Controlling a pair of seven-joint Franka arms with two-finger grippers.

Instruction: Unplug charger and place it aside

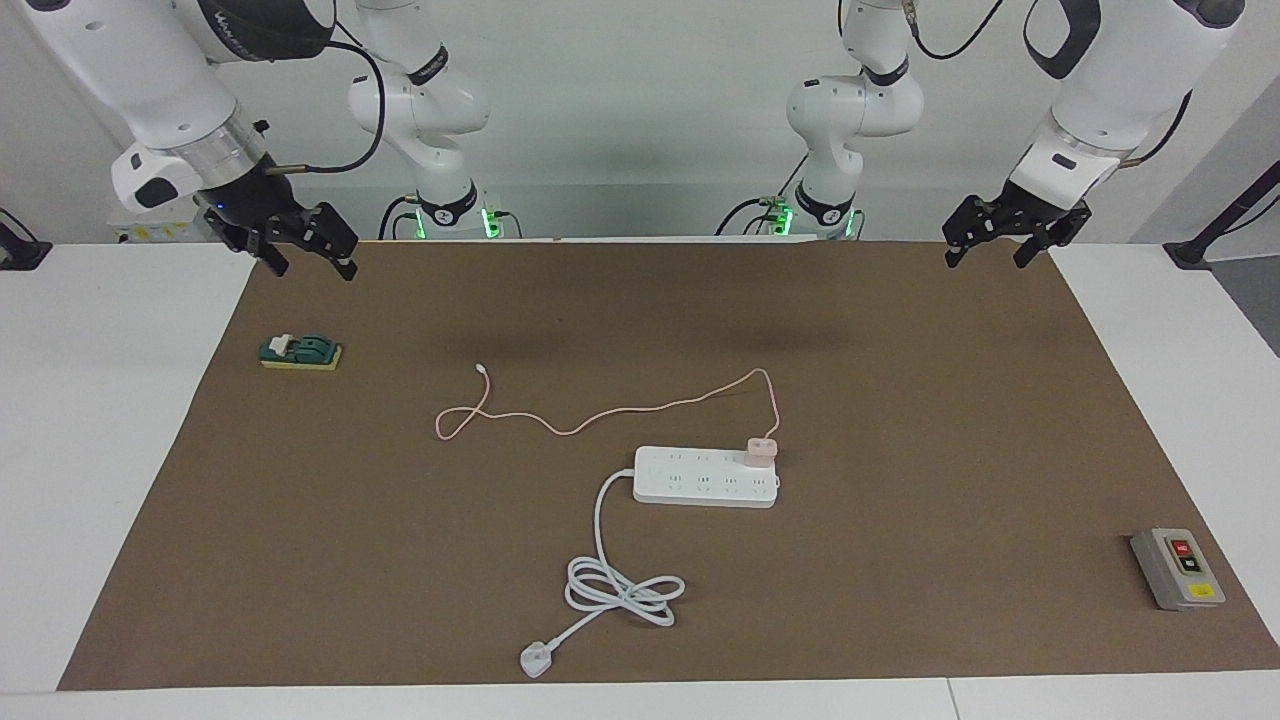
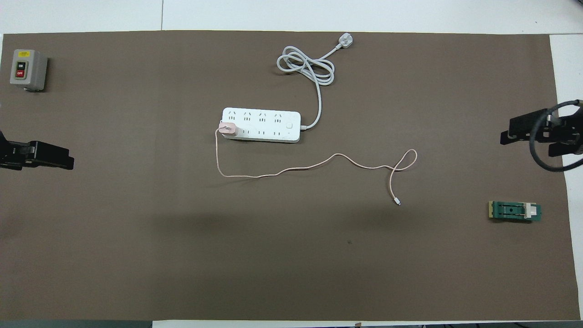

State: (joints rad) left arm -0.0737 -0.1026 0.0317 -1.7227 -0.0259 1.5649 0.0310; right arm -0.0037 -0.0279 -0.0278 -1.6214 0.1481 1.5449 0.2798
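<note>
The pale pink charger is plugged into the white power strip near the middle of the brown mat, at the strip's end toward the left arm and in its row nearer the robots. It also shows in the overhead view. Its thin pink cable snakes over the mat toward the right arm's end and lies loose. My left gripper is open and empty, up in the air over the mat's edge at the left arm's end. My right gripper is open and empty over the edge at the right arm's end. The left arm waits; the right arm is moving.
The strip's thick white cord coils farther from the robots and ends in a white three-pin plug. A grey switch box sits at the left arm's end. A green block lies below the right gripper.
</note>
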